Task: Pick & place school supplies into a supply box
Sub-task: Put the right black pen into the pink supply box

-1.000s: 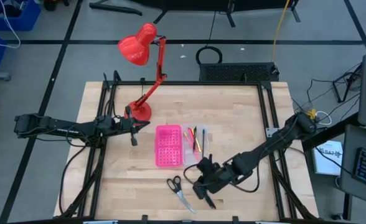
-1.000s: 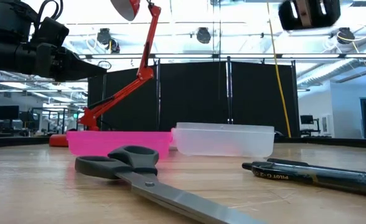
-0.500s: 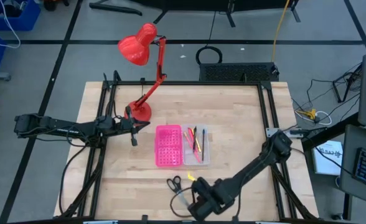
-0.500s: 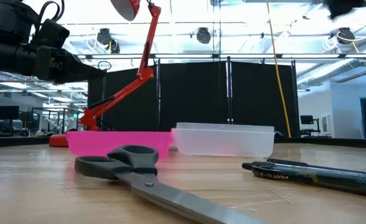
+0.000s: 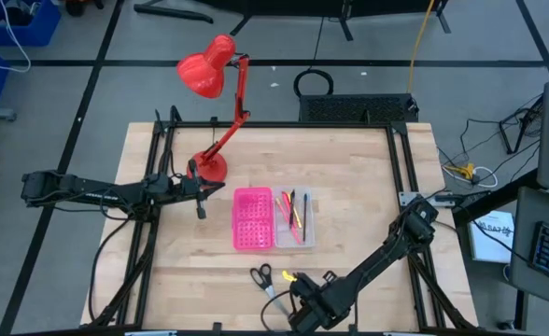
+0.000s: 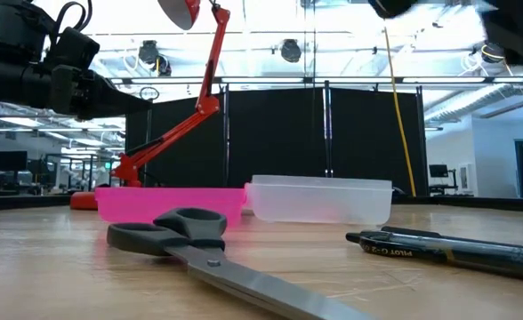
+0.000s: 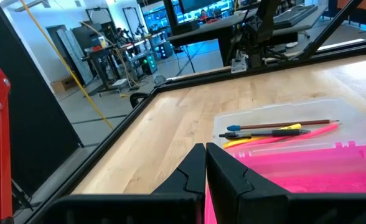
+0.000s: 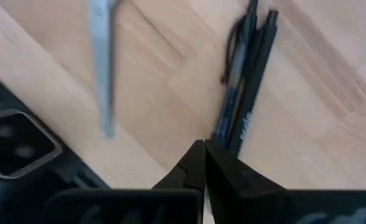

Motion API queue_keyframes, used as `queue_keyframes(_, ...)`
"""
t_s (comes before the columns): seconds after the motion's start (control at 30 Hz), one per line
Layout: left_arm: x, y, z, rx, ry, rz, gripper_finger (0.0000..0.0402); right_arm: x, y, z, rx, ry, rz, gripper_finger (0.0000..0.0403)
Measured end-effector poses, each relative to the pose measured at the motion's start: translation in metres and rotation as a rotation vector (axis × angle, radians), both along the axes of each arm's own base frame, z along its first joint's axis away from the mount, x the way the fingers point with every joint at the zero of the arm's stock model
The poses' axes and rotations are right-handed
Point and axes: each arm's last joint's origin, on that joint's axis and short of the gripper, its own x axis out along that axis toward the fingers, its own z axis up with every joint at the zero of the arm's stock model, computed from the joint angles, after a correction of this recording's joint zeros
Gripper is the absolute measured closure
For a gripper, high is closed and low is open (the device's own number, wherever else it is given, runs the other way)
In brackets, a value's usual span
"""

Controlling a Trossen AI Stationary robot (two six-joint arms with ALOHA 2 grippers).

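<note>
The supply box lies open mid-table: pink gridded half (image 5: pixel 252 218) and clear tray half (image 5: pixel 296 217), which holds several pens and pencils (image 7: pixel 282 129). Black-handled scissors (image 5: pixel 266 281) lie flat near the table's near edge, blades toward that edge (image 6: pixel 210 256). Two black pens (image 8: pixel 246 87) lie side by side on the wood to the scissors' right (image 6: pixel 448 249). My right gripper (image 8: pixel 205 148) is shut, hovering over the pens' near ends; I see no touch. My left gripper (image 7: pixel 205 154) is shut, raised left of the box (image 5: pixel 201 192).
A red desk lamp (image 5: pixel 211 75) stands on its base (image 5: pixel 209 168) at the far left of the box. A black frame (image 5: pixel 162 131) borders the table. The low camera's housing (image 8: pixel 12 146) sits just past the scissors' blade tip (image 8: pixel 102 74). Bare wood lies right of the box.
My right arm has swung toward the table's near edge, bringing its gripper from beside the scissors' right down to the near edge over the black pens. Scissors, pens and box have stayed put.
</note>
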Motion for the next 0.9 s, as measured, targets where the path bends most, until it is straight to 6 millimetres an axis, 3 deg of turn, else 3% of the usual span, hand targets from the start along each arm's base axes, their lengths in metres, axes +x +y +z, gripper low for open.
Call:
queue_keyframes(0.3, 0.0, 0.0, 0.0, -0.005, -0.001, 0.0, 0.038, -0.011, -0.004, -0.027, 0.056, 0.121, -0.008, 0.0384)
queue_keyframes(0.9, 0.0, 0.0, 0.0, -0.013, -0.003, 0.001, 0.038, -0.014, -0.015, -0.032, -0.023, 0.159, 0.089, 0.0383)
